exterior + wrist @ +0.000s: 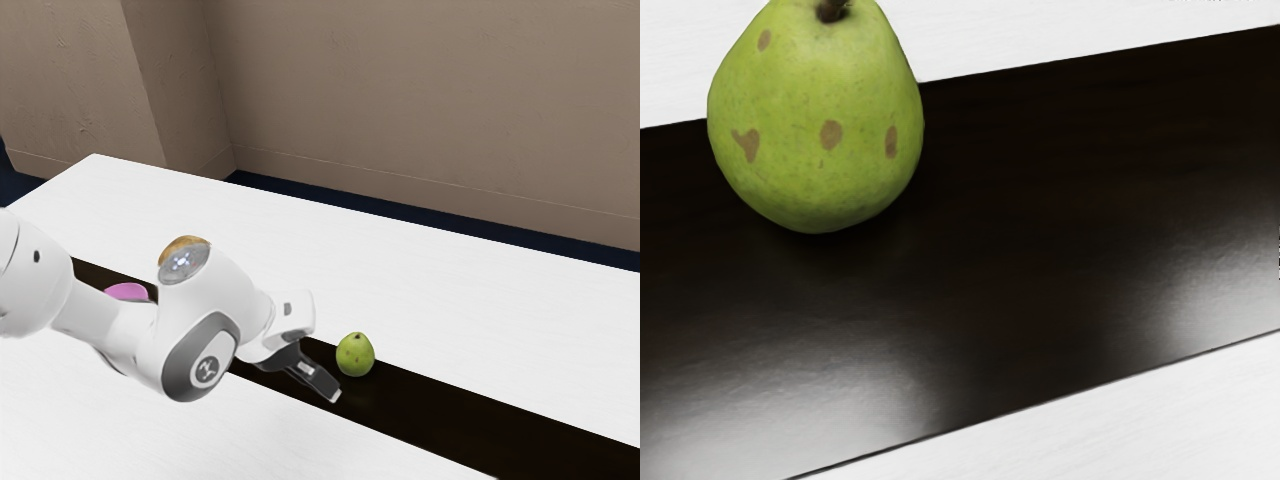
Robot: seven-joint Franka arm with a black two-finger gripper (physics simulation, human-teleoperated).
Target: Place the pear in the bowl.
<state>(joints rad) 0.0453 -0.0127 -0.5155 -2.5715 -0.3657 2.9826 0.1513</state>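
Observation:
Low over the dark strip, my gripper (322, 382) points down at a slant, beside the pear and apart from it. The green pear (355, 355) stands upright on the strip, on the gripper's exterior-view-right side. In the wrist view the pear (818, 130) shows its brown spots and dark stem, with nothing touching its visible sides. A pink rounded thing (127, 291), perhaps the bowl, is partly hidden behind the arm; its inside cannot be made out.
A golden-brown rounded object (184, 242) peeks out behind the arm. The white table (430, 280) has a glossy dark strip (450, 415) running along it. A beige wall (400, 110) rises beyond the table's far edge.

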